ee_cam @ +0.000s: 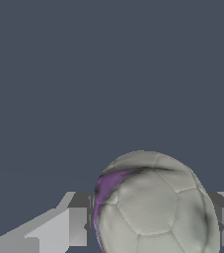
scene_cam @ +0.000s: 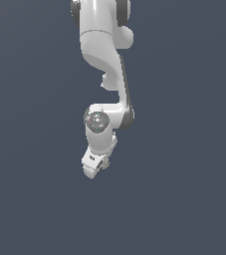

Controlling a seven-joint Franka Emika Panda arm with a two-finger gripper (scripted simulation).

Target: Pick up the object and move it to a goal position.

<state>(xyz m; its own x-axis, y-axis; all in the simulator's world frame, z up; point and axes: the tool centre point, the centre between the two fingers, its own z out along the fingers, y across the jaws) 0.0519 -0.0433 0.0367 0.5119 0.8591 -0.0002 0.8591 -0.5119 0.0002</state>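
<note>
And there's the white arm (scene_cam: pixel 104 55) reaching down from the top of the exterior view, wrist bent, with the tool (scene_cam: pixel 96 166) tilted at its lower end. Tucked into the tool sits something small and roundish, though that view is too coarse to make it out well. Over to the wrist view, and here it is: the ball (ee_cam: pixel 150 205), pale grey-beige with stitched panels and a purple streak along one side, sits right between the fingers (ee_cam: pixel 76 226). One grey pad is against its purple flank and the other finger shows just past its far side. So the tool is closed on the ball, gripping it from both sides. Behind it all lies plain dark blue-grey worktop (ee_cam: pixel 108 74).
</note>
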